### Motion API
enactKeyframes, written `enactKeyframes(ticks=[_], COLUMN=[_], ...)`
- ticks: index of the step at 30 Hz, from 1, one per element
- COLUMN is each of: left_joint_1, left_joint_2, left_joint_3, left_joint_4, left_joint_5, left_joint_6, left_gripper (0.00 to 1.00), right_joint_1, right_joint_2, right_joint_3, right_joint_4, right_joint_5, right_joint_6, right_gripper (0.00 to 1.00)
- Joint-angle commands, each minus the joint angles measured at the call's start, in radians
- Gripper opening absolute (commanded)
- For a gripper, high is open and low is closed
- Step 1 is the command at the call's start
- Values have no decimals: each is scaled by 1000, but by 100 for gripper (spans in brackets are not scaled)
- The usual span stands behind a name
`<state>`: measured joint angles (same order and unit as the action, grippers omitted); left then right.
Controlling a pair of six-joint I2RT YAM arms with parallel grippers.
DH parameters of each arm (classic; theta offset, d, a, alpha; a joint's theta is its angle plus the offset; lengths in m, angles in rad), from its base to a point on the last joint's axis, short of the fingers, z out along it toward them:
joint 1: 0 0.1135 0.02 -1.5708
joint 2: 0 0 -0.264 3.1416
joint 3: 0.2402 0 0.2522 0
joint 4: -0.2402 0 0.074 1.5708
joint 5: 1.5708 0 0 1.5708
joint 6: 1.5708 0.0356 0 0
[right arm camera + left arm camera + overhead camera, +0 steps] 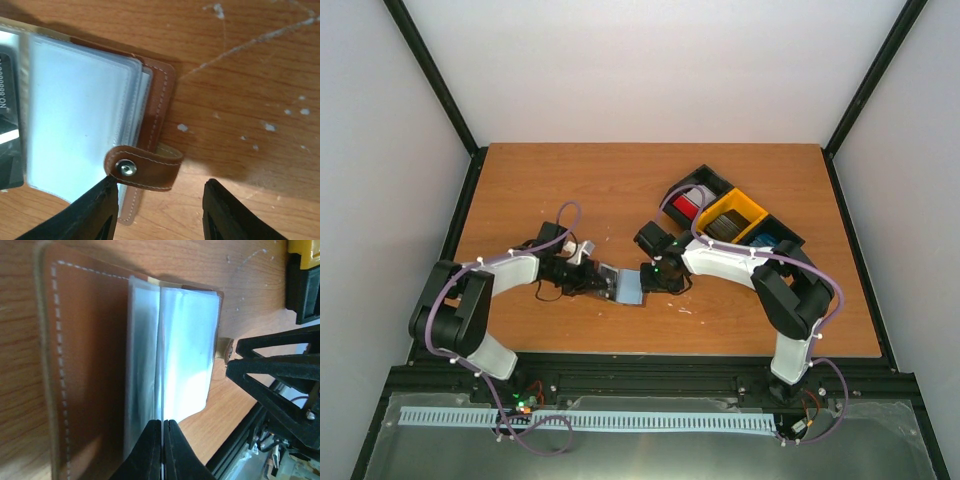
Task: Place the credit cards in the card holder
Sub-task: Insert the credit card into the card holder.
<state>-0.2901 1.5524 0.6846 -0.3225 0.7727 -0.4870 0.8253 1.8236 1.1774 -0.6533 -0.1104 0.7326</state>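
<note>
Top external view: your card holder (628,285) lies open on the tabletop (570,190) at the centre of the frame, between the left hand (592,278) and the right hand (655,275).
Card supply: the cards (723,226) sit in a three-part tray (748,203) at upper right, well apart from the holder.
Left hand: fully closed, pinching the lower edge of one clear sleeve (185,350) of the holder at bottom centre of the left wrist view. The brown cover lies flat to the left of it.
Right hand: roughly half open and carrying nothing.
Right hand position: in the right wrist view, one finger (95,215) is just beside the snap tab (145,167); you cannot tell if they touch. The other finger is over bare wood at lower right.
Dark card: a dark card (9,125) with printed numbers shows at the left edge of the right wrist view, among the sleeves. Whether it sits fully inside a pocket is not visible.
Step in hand: by my reading, you are holding a sleeve up to present a pocket while the right hand is free.
Next move: likely keep the right hand at the holder and move it left onto the holder's right edge.
Insertion: line the card's short edge up with the sleeve mouth, then slide it in.
Care: keep the left pinch firm, and bring the right hand onto the edge gently so the holder does not drag.
</note>
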Motion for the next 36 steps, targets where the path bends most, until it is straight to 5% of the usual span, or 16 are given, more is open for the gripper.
enactKeyframes(ticks=[1,36], left_joint_1=[-6,-9], left_joint_2=[-27,108], left_joint_3=[54,30], left_joint_4=[-43,102], left_joint_5=[-75,122], left_joint_6=[28,60], left_gripper=[1,1], right_joint_1=[11,11], right_joint_2=[-12,97], right_joint_3=[9,16], right_joint_4=[49,94], right_joint_5=[-23,-114], right_joint_6=[-19,-8], right_gripper=[48,43])
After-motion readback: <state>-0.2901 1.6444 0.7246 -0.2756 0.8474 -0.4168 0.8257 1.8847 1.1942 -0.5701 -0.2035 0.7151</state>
